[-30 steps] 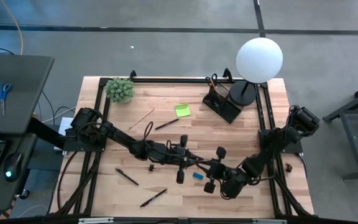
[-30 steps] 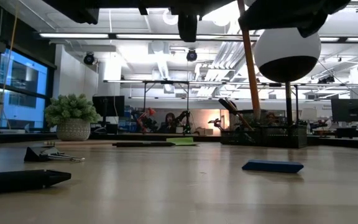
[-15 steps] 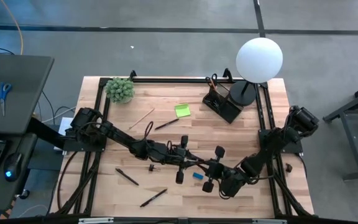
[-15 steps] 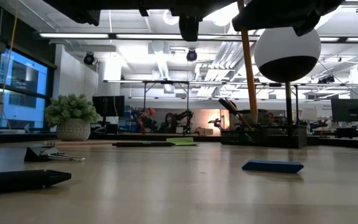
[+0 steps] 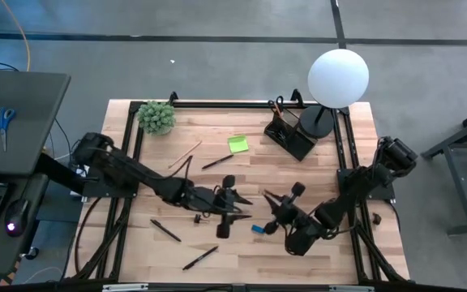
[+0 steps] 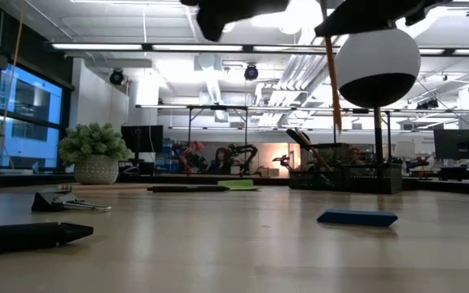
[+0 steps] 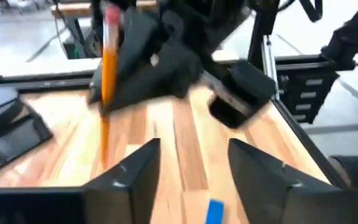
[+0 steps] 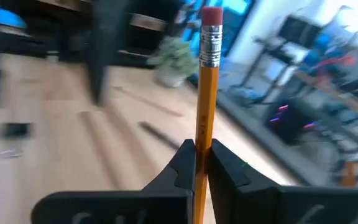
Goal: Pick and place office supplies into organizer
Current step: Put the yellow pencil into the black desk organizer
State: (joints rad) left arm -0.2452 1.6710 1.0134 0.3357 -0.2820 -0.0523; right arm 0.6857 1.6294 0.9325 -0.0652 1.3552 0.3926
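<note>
- Well, the big change is a handover in the middle of the table [image 5: 314,174]. A moment ago both arms were knotted together there, and now they have drawn apart.
- Left gripper [image 7: 194,154]: it has let go and pulled back toward its own side. Its claw is spread wide and empty.
- Right gripper [image 8: 199,163]: it is pinched tight on the orange pencil [image 8: 205,106], which it holds upright, eraser up, clear of the wood.
- For the task, I'd say the pencil now sits with the arm nearer the organizer [image 5: 289,134]. Carrying it to the far right corner looks like the next leg.
- That organizer stands just beside the lamp [image 5: 339,77]. Some dark-handled things already stick up out of it, scissors perhaps. From where I stand I can't tell which compartment holds them.
- Loose on the table and still to be collected:
  - the green pad [image 5: 237,144]
  - a pen [image 5: 217,161] near the pad
  - two more pens [image 5: 166,230] toward the front
  - the blue piece [image 5: 258,229], lying between the two grippers
</note>
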